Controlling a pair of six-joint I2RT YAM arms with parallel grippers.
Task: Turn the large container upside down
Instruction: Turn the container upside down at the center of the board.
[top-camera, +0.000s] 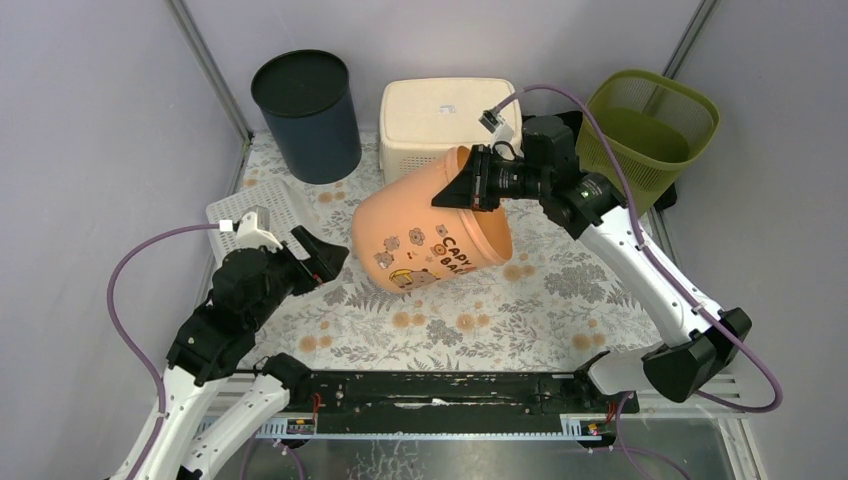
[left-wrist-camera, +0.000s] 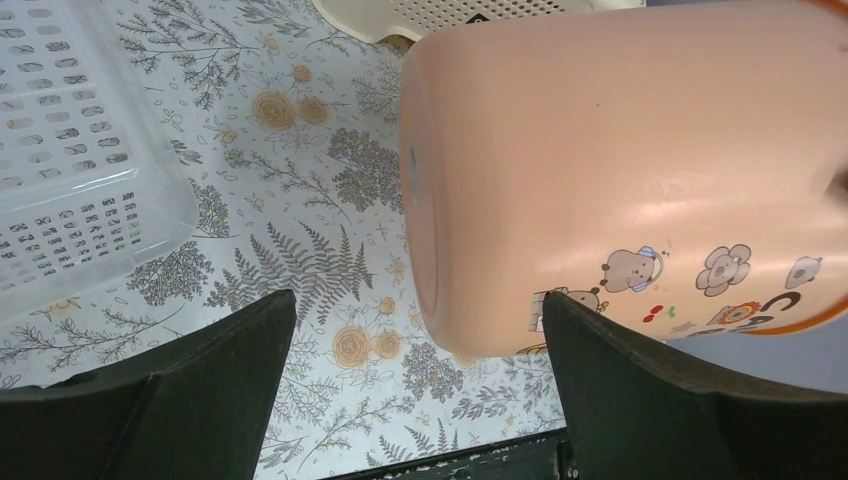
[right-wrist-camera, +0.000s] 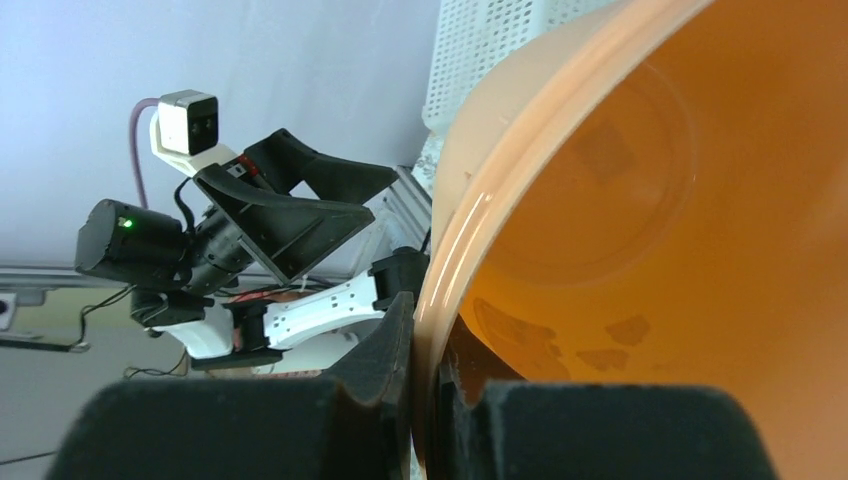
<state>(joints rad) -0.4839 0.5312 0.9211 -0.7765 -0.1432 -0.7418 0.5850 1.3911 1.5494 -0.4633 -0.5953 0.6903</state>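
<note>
1. R gripper: jaws pressed almost together, pinching the rim of the large container. The wrist view shows one finger outside the wall and one inside.
2. Container: peach-orange plastic w/ cartoon animals and lettering on its side. It is tipped over. The open mouth is raised and faces the R gripper toward the far-right corner, and the closed base points to the near-left.
3. Place: about mid tabletop, a bit toward the far edge, over the floral cover. The base end sits lowest; can't tell if it touches the cover.
4. L gripper: jaws spread wide, holding nothing, touching nothing. It hovers near the left edge and points at the container's base. In its wrist view the base is just ahead of the fingertips, offset toward the right finger and apart from both.
5. Behind the container at the far edge is a cream box, close to the raised rim.
6. Also there:
   - dark blue bin, far-left corner
   - green mesh basket, far-right corner
   - white perforated tray, left edge, beside the L gripper
</note>
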